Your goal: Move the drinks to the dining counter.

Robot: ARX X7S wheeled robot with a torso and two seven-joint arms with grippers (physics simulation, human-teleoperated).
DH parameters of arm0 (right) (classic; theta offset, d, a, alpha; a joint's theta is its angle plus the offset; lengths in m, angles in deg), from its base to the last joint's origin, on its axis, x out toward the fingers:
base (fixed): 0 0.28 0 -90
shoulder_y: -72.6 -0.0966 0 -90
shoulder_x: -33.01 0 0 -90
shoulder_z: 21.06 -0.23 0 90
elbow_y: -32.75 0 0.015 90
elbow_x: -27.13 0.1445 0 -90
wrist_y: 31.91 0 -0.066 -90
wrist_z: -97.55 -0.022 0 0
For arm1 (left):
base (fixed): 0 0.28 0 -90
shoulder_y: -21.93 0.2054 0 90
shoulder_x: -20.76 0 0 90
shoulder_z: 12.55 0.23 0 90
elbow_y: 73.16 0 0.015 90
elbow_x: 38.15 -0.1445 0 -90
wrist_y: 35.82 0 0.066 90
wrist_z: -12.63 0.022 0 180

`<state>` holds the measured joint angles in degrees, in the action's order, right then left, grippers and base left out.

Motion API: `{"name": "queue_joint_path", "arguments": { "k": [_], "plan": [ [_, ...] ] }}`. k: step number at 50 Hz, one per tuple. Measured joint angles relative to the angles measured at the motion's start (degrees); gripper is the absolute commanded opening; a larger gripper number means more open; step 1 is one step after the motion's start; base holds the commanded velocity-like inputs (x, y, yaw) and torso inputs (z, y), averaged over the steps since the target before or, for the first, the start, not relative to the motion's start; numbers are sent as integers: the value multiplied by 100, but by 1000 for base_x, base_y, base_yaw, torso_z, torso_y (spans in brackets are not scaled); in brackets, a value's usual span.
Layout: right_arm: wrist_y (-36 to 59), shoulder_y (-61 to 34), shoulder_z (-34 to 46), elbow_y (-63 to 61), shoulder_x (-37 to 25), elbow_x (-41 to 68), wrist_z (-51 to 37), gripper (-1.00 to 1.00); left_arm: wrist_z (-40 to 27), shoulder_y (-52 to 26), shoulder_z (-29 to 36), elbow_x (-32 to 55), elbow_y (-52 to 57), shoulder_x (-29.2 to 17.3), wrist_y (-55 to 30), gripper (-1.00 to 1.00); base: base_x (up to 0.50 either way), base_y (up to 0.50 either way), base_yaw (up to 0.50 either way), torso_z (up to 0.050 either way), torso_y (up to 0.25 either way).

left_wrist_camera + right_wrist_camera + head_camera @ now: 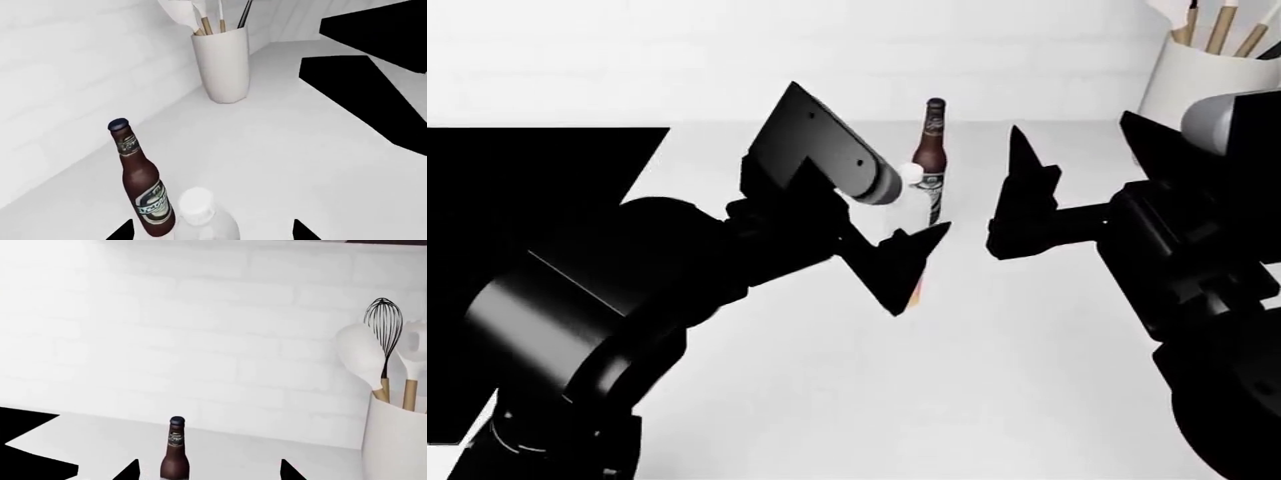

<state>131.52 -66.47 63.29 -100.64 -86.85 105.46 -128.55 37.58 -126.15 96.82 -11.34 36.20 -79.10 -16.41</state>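
Two drinks stand upright on the white worktop (827,400), the slim white-capped bottle (200,212) touching or just beside the beer bottle (930,155), on its near side. The left pincer (210,232) is spread wide around the slim bottle, not yet clenched. It is probably light plastic that gives; its body suits a grip. The beer bottle is glass, heavier, slick and breakable. The right pincer (208,471) is released, facing the beer bottle. Right of that bottle stands a utensil holder (1208,85), well apart.

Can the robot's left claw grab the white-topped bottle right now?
Probably yes. The left claw is open and right at the white-topped bottle, whose cap sits between its tips. The brown beer bottle stands close beside it and might get bumped.
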Motion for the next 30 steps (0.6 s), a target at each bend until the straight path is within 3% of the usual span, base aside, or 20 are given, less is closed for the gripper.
{"name": "queue_joint_path", "arguments": {
  "k": [19,20,30],
  "plan": [
    [-126,64,12,-40,-65,-31,31,100,118,-20,322,-153,-882,39,594,100,0,0,0,-21,0],
    [-131,67,15,-39,-68,-33,32,100,127,-22,332,-158,-922,42,631,-100,0,0,0,-21,0],
    [-208,101,67,-24,-86,-120,92,100,89,-9,219,-200,-1130,32,932,-100,-6,-1,0,-22,0]
  ]
}}
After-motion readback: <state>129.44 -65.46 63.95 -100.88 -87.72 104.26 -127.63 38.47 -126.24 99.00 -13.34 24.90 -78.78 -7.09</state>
